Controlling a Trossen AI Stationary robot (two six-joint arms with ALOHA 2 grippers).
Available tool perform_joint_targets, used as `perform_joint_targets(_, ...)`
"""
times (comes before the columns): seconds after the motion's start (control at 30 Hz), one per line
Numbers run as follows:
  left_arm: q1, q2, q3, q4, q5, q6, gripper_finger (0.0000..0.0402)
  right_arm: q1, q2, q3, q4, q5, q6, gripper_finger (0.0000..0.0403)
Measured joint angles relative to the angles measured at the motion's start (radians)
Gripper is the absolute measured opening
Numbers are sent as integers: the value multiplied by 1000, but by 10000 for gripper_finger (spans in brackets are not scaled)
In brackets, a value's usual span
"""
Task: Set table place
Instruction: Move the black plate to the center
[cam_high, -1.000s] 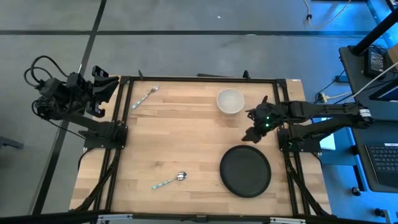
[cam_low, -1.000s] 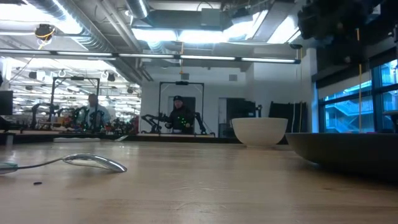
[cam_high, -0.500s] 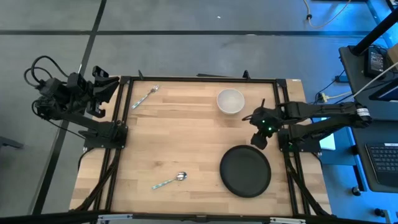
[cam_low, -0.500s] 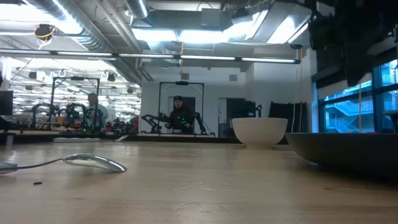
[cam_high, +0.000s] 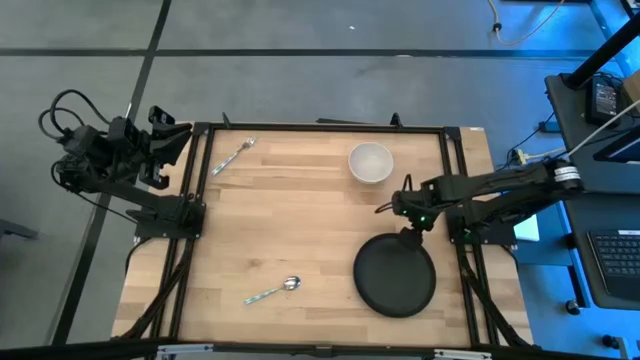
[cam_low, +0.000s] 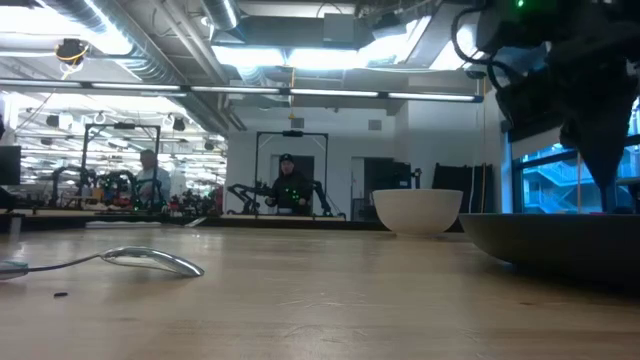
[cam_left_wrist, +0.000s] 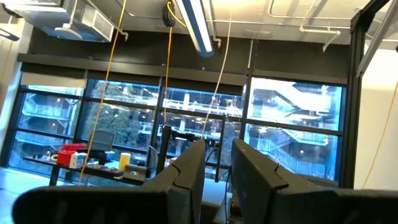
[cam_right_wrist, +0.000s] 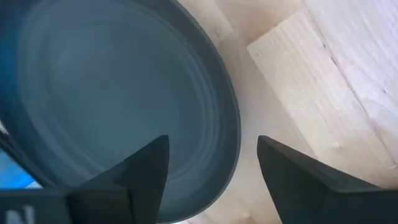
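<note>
A white bowl (cam_high: 370, 163) stands toward the far side, and a black plate (cam_high: 395, 276) lies nearer, well apart from it. A fork (cam_high: 231, 157) rests near the far left corner; a spoon (cam_high: 272, 292) lies left of the plate. A person (cam_low: 288, 187) stands in the room beyond.

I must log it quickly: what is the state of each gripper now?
Left gripper: nearly shut, holding nothing, parked off the table.
Right gripper: open, straddling the rim of the dark plate.

White bowl (cam_low: 417, 211) well beyond dark plate (cam_low: 560, 243), spoon (cam_low: 150, 261) well apart.
</note>
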Motion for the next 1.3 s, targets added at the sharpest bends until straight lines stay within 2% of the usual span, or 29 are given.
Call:
perform_joint_targets(0.27, 0, 0, 0, 0, 0, -1, 73, 21, 84, 0, 1, 75, 52, 245)
perform_joint_targets(1.3, 0, 0, 0, 0, 0, -1, 73, 21, 213, 0, 94, 101, 72, 245)
